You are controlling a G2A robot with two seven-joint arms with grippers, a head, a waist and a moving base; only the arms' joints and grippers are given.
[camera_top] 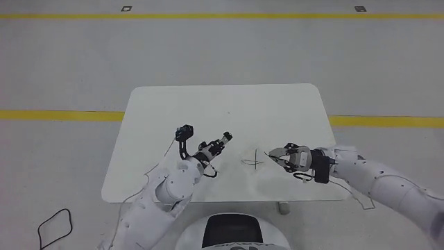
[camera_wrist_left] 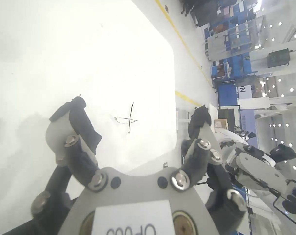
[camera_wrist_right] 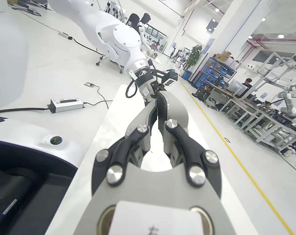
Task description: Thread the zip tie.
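Note:
A thin black zip tie (camera_top: 256, 158) lies on the white table (camera_top: 208, 104), crossing a pale looped tie (camera_top: 248, 157). In the left wrist view the black zip tie (camera_wrist_left: 130, 118) and the pale loop (camera_wrist_left: 119, 119) lie flat ahead of my open left gripper (camera_wrist_left: 138, 105), which is empty. That left gripper (camera_top: 223, 139) hovers a little to the left of the ties. My right gripper (camera_top: 270, 154) sits just right of them, near the table's front edge. Its fingers (camera_wrist_right: 162, 103) are pressed together, and they hold another thin black zip tie.
The ties lie close to the table's front edge (camera_top: 229, 198). Bare tabletop stretches behind them. A black cable (camera_top: 54, 228) loops on the floor at the lower left, and a power box (camera_wrist_right: 67, 102) sits on the floor beside the table.

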